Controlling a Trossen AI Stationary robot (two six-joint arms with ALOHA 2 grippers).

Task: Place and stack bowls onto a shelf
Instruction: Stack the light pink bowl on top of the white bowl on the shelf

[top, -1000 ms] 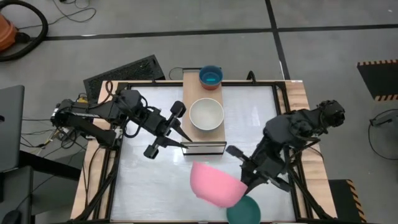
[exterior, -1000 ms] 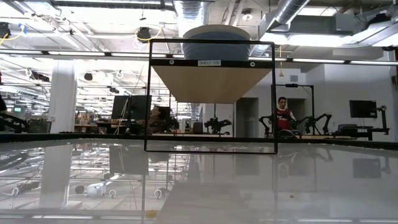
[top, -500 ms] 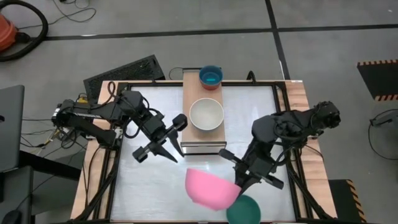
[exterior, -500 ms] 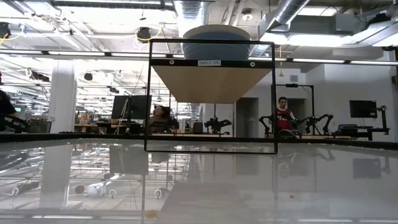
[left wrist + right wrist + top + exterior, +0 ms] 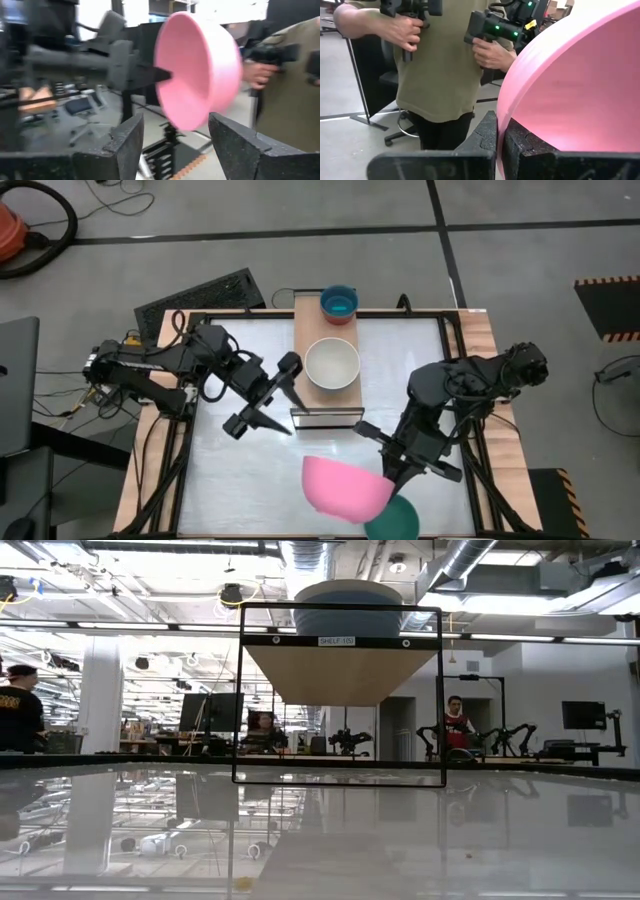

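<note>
The pink bowl (image 5: 345, 488), pinched at its rim by the right gripper (image 5: 388, 478) and held near the table's front, has stayed about where it was, while the left gripper (image 5: 268, 393), fingers spread and empty, moved back beside the shelf.

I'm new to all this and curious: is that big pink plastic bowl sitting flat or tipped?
Tipped. The big pink plastic bowl is held on edge by the right gripper, whose fingers pinch its rim; the left wrist view shows its opening facing sideways.
</note>
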